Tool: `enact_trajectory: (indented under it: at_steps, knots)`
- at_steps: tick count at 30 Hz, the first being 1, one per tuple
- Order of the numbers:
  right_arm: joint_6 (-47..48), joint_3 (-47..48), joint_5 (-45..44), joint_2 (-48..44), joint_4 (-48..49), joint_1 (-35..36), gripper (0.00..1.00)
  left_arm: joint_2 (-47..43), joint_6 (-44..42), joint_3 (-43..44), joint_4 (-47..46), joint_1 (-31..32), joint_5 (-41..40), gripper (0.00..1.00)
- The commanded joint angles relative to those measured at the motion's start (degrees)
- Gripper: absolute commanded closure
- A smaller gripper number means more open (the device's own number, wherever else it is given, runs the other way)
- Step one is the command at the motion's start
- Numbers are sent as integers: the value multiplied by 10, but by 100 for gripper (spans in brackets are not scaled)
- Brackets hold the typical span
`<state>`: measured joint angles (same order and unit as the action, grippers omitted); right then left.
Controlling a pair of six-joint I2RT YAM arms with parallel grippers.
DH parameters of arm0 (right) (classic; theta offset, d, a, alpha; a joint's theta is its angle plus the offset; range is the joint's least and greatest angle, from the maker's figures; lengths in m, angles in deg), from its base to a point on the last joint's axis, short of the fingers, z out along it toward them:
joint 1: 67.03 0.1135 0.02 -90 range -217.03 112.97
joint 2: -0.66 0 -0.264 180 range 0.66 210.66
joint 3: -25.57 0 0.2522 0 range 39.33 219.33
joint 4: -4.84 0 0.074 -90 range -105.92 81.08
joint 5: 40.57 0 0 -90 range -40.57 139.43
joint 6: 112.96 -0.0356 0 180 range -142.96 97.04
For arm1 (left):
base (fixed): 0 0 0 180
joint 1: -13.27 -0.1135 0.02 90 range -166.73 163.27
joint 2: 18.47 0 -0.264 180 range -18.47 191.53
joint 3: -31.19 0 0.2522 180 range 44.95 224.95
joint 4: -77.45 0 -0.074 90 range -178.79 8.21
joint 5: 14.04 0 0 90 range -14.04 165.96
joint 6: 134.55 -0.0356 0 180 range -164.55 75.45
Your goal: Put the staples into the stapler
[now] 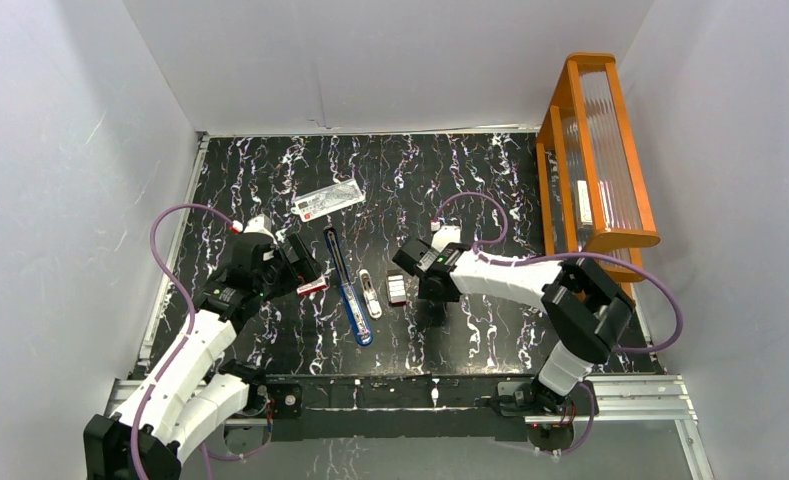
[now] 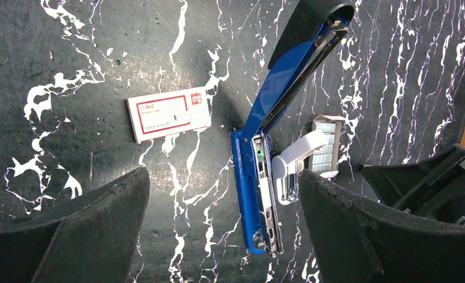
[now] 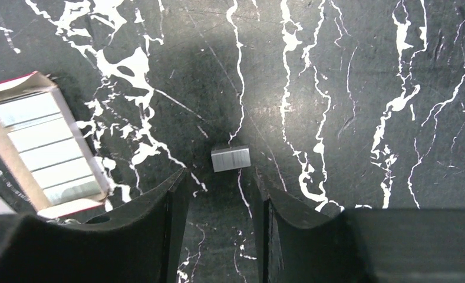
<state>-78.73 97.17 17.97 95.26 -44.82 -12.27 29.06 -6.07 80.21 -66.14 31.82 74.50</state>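
The blue stapler (image 1: 353, 305) lies swung open on the table, its black-capped arm (image 2: 312, 23) pointing away and its silver rail (image 2: 267, 194) facing up. My left gripper (image 2: 223, 177) hangs open wide to the left of the stapler, holding nothing. The red-and-white sleeve (image 2: 168, 114) lies to the stapler's left. The tray (image 3: 47, 150) holds rows of staples. A short silvery strip of staples (image 3: 230, 158) lies loose on the table just beyond the fingertips of my right gripper (image 3: 220, 175), which is open and not touching it.
A white and chrome tool (image 2: 293, 171) lies between the stapler and the tray. A flat clear packet (image 1: 328, 200) rests farther back. An orange rack (image 1: 595, 150) stands at the right edge. White walls enclose the black marbled table (image 1: 470, 180).
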Motion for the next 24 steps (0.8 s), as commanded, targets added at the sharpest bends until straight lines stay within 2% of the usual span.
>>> enact_trajectory:
  at_steps: [1,7,14,24]
  knots:
    - [16,1,21,-46,13,-2,49,-1,-9,10,-8,1,-4,6]
    - [85,-10,125,-59,85,30,55,0,-12,10,-8,1,-7,6]
    - [84,28,137,6,89,86,63,-2,-11,7,-8,1,-8,6]
    - [95,106,112,101,74,68,65,-4,-12,8,-5,1,-10,6]
